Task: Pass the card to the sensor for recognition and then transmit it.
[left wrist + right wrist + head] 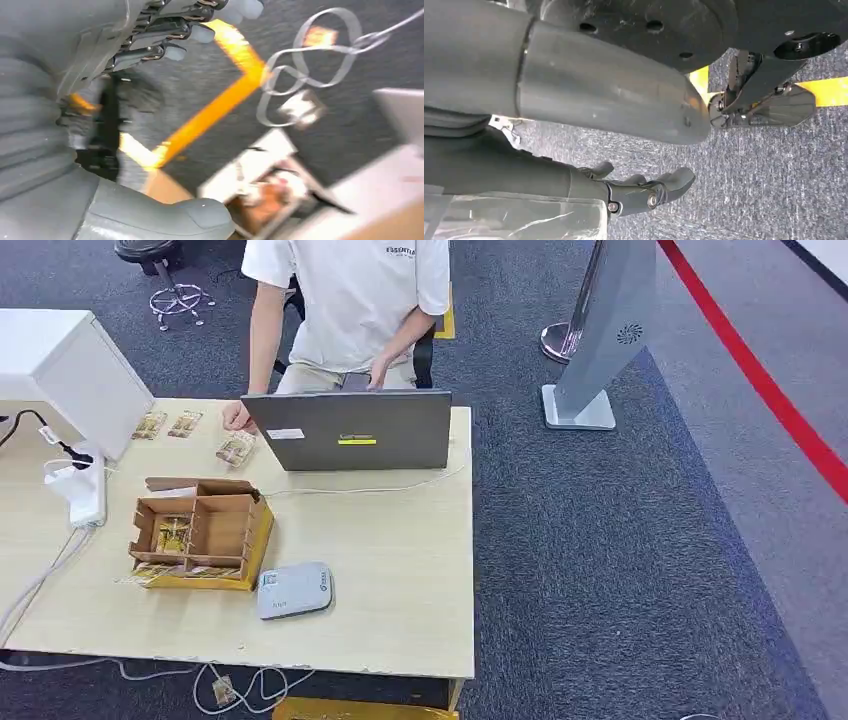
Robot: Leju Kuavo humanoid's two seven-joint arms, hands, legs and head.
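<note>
The sensor (pixel 294 590) is a flat grey-white pad with rounded corners and a small printed square at one corner. It lies flat on the tabletop (pixel 400 560), just beside the box (pixel 200 532) at its 4 o'clock. The cards are small packets with brown and gold print; their print is too small to read. Three cards (pixel 184 424) lie at the far edge of the tabletop, at 11 o'clock from the box. The third of them sits under the fingers of the person (pixel 350 300), who sits behind the open laptop (pixel 348 430).

The box is open cardboard with dividers, standing on a yellow base. One card (pixel 172 533) stands in its left compartment; the middle compartment looks empty. More cards lie along the box's near side, but whether they are in it or against it is hard to tell.

The left hand (pixel 150 60) shows in the left wrist view, blurred, hanging over the carpet with nothing in it; its fingers (pixel 200 32) are stretched out side by side, apart from the thumb (pixel 160 217). Behind it run yellow floor tape (pixel 210 110) and a loop of cable (pixel 310 60); the boxes beyond are smeared. The right hand (pixel 639 192) hangs over grey carpet, fingers slightly curled and apart, holding nothing.

A white power strip (pixel 85 490) lies at 9 o'clock from the box.
</note>
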